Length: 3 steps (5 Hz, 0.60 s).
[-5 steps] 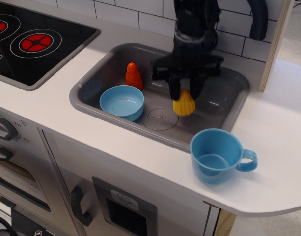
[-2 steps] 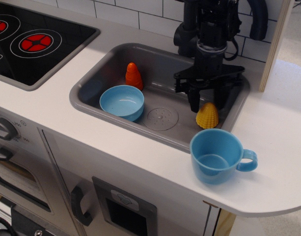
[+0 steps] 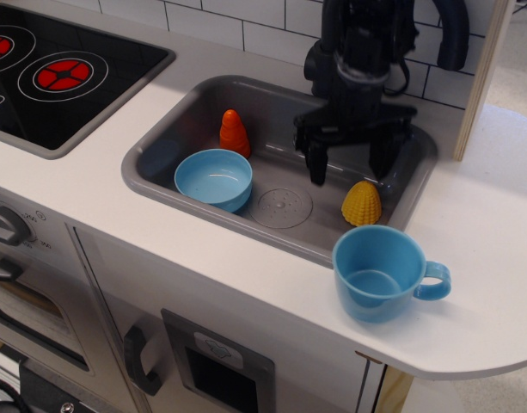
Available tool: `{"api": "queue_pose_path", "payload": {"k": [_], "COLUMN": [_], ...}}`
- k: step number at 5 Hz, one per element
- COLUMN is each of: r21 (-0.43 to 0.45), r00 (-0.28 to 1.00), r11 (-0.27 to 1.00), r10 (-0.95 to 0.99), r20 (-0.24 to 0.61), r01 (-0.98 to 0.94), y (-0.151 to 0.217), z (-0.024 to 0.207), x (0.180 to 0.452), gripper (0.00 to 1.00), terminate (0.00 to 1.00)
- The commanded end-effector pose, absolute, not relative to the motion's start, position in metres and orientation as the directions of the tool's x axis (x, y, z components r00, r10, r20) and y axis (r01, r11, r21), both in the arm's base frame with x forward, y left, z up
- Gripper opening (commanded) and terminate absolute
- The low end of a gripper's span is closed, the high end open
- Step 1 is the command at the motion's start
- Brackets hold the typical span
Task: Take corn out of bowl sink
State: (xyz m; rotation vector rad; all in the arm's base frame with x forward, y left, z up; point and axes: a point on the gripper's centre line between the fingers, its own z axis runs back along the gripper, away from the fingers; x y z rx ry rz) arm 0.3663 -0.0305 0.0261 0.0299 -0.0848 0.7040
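While our gripper (image 3: 350,163) hangs spread wide and empty, corn (image 3: 362,204) upright on sink (image 3: 160,146) floor, bowl (image 3: 213,178) well apart.

I can read no words, brands or numbers here. Tiny marks beside the stove knob (image 3: 7,225) stay too blurred.

Black arm (image 3: 358,52) vertical, jaws spread wide, empty, pointing down.

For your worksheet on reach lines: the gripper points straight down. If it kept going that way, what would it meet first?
Probably the bare sink floor. The open gripper hangs above it, and the corn seems just in front of that line, though depth is unclear.
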Motion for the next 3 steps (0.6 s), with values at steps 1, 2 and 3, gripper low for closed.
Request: {"api": "queue_pose_path", "payload": {"k": [1, 2, 3], "r21": [-0.084, -0.084, -0.084], "r00": [0.751, 0.751, 0.751], "r11": [0.774, 0.774, 0.774], "r10": [0.631, 0.631, 0.631], "r20": [0.193, 0.193, 0.193], "r01": [-0.628, -0.628, -0.628], "y": [-0.0196, -0.0196, -0.0196], "z": [0.0842, 0.0842, 0.0842], "x": [0.369, 0.369, 0.369], "gripper": [1.0, 1.0, 1.0], "terminate": [0.0, 0.0, 1.0]}}
